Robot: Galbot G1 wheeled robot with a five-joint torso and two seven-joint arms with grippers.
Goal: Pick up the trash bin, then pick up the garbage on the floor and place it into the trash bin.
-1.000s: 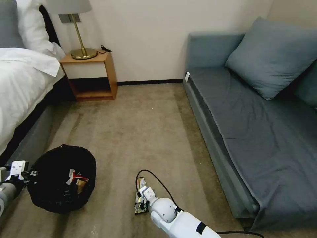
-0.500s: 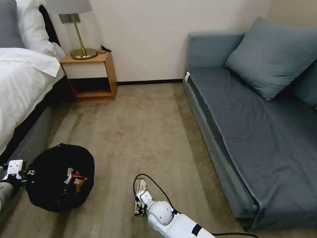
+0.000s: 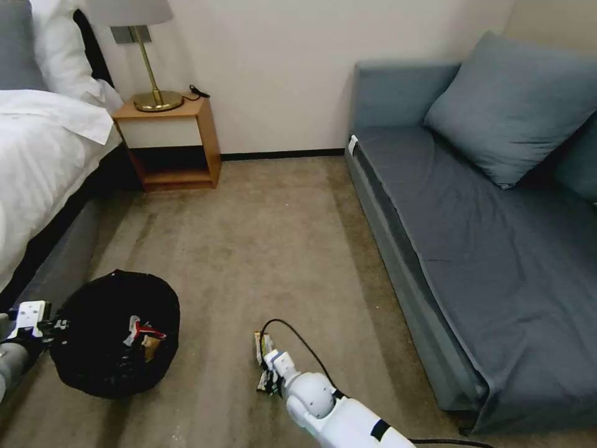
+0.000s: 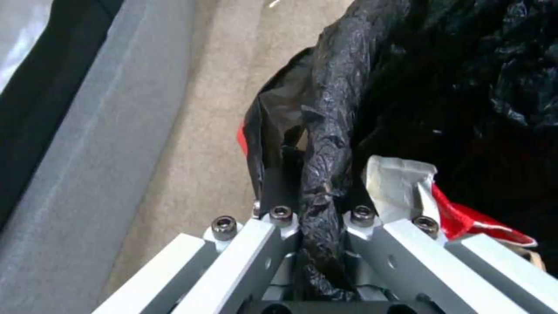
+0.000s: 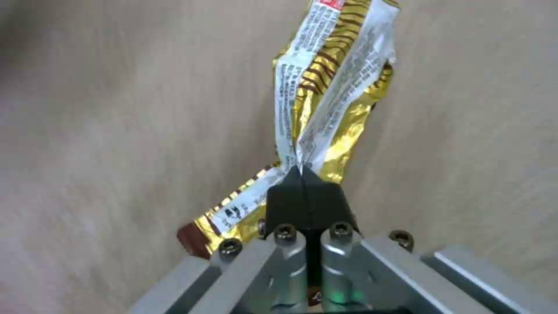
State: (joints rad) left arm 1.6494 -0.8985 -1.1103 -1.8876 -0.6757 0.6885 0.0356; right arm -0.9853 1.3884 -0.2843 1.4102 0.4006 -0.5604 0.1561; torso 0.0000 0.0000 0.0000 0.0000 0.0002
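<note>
Left end effector clamped on the black-bagged rim of the trash bin, red-white wrapper inside

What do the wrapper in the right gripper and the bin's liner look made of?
Wrapper: thin metallised foil or plastic film, shiny gold, creased, printed.
Bin liner: glossy black plastic film, wrinkled and bunched where the left gripper pinches the rim.
</note>
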